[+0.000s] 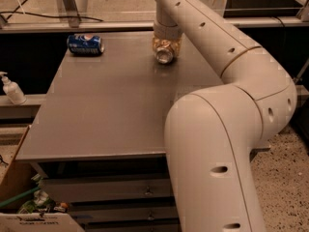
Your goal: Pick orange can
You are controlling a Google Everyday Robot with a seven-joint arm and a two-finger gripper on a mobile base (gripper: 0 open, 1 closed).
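Note:
The orange can (164, 56) lies on its side at the far middle of the grey table (111, 105), its silver end facing me. My gripper (166, 46) comes down on it from above, at the end of the big cream arm (231, 57). The fingers are closing around the can's sides, not yet shut on it. The can rests on the tabletop. The blue can (85, 44) lies on its side at the far left corner, well apart from the gripper.
A white pump bottle (11, 89) stands on a ledge left of the table. A cardboard box with clutter (24, 202) sits on the floor at the lower left. The arm's elbow (217, 163) fills the right foreground.

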